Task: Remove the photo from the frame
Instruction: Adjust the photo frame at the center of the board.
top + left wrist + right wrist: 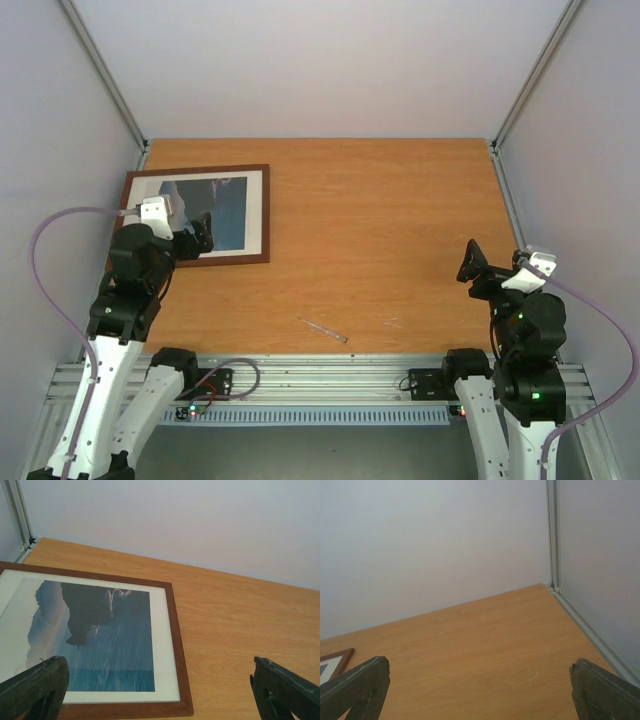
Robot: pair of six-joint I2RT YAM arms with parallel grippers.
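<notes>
The frame (267, 215), thin reddish-brown wood, lies face up at the table's back left. Behind its glass sits the photo (228, 212), blue sea with dark cliffs, ringed by a white mat. My left gripper (197, 236) hovers over the frame's near edge, open and holding nothing. In the left wrist view the frame (177, 650) and photo (115, 645) fill the left half, with the left gripper (157, 677) spread wide above the near right corner. My right gripper (474, 264) hangs open over bare wood at the right; the right wrist view shows it (479, 672) empty, with one frame corner (340, 655) at far left.
A thin clear stick (325, 331) lies on the wooden table (400, 220) near the front middle. Pale walls with metal corner posts close in the back and both sides. A metal rail (320, 375) runs along the near edge between the arm bases.
</notes>
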